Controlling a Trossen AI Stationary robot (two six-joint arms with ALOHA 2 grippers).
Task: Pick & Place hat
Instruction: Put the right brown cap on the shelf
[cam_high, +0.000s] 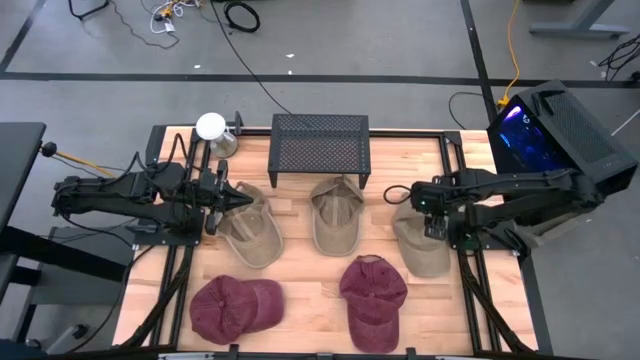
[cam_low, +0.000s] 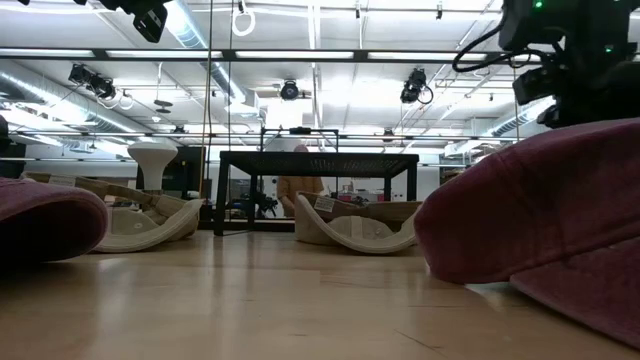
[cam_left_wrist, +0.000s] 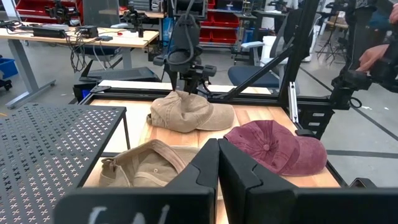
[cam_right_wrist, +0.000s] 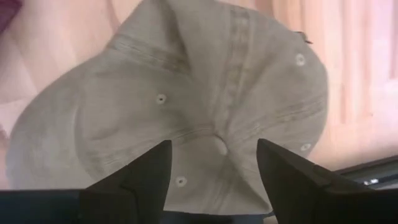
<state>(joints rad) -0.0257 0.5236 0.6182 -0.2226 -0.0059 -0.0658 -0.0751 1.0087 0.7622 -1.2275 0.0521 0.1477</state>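
The tan hat (cam_high: 422, 240) lay crown-up on the table's (cam_high: 300, 290) right side, just beside a maroon hat (cam_high: 373, 297). The right gripper (cam_high: 434, 222) hovered directly over it, jaws spread wide. The left gripper (cam_high: 232, 198), jaws pressed together, sat over another tan hat (cam_high: 252, 232).

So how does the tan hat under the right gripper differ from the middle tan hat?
The right tan hat lies crown up, its dome creased; the middle tan hat lies upside down, its inside showing. The right hat sits at the table's right edge beneath the open right gripper; the middle one lies in front of the black mesh stand, with no gripper over it. Both are tan caps.
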